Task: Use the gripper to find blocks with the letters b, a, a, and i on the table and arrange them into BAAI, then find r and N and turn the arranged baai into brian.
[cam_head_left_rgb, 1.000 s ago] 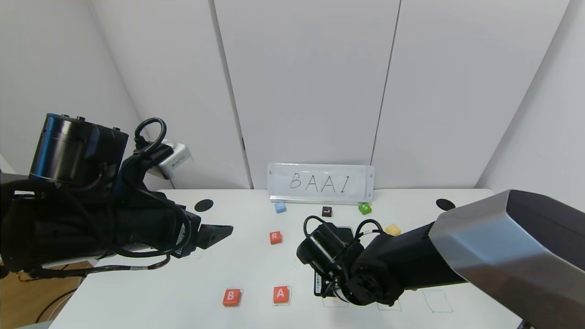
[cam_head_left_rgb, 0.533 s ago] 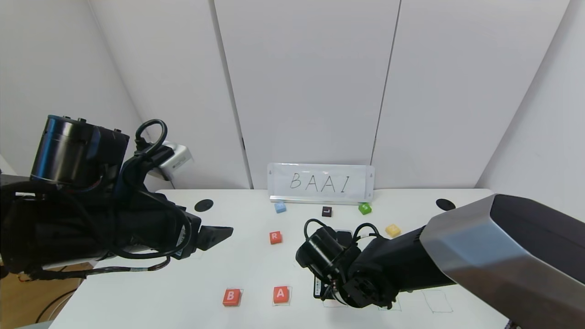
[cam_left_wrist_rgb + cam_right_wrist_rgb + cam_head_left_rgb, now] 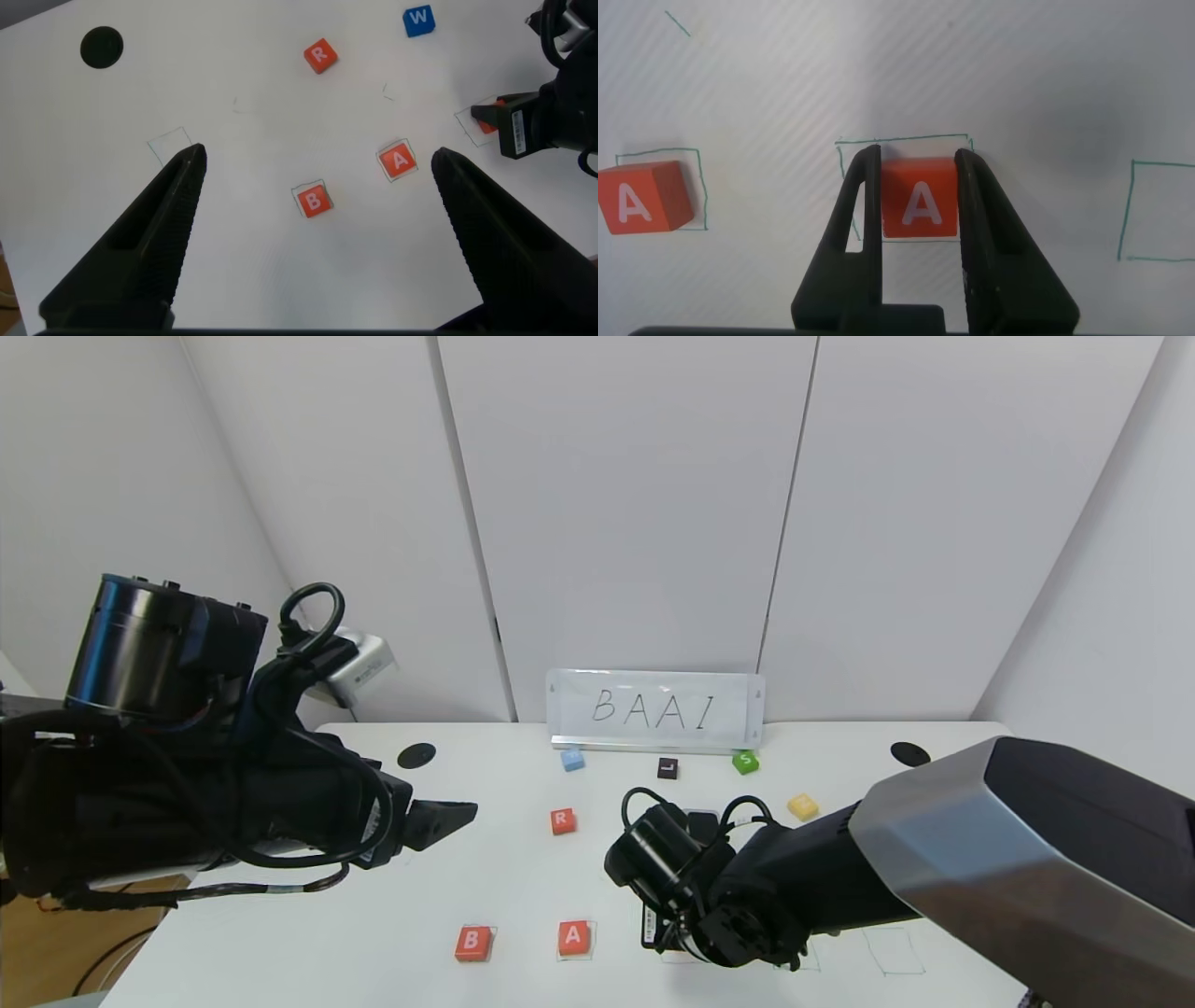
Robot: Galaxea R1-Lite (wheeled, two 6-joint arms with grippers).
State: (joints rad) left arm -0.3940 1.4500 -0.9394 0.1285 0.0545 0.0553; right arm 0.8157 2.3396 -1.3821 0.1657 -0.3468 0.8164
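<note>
On the white table (image 3: 523, 887), orange-red blocks B (image 3: 472, 943) and A (image 3: 574, 938) each lie in a green drawn square near the front edge. My right gripper (image 3: 918, 159) is shut on the second A block (image 3: 919, 198), low over the third green square (image 3: 906, 142); in the head view the wrist hides this block. The R block (image 3: 562, 820) lies mid-table. At the back is a dark purple block (image 3: 667, 767) whose letter I cannot read. My left gripper (image 3: 318, 157) hangs open above B (image 3: 313, 200) and A (image 3: 399, 161), holding nothing.
A BAAI sign (image 3: 655, 711) stands at the table's back edge. Near it lie a blue W block (image 3: 572, 760), a green S block (image 3: 745, 763) and a yellow block (image 3: 803, 805). Black grommets (image 3: 416, 755) (image 3: 909, 753) sit at the back corners. Another green square (image 3: 893, 951) lies front right.
My right arm has edged slightly left and lower over the third square, still shut on the A block. The left arm has barely moved.
</note>
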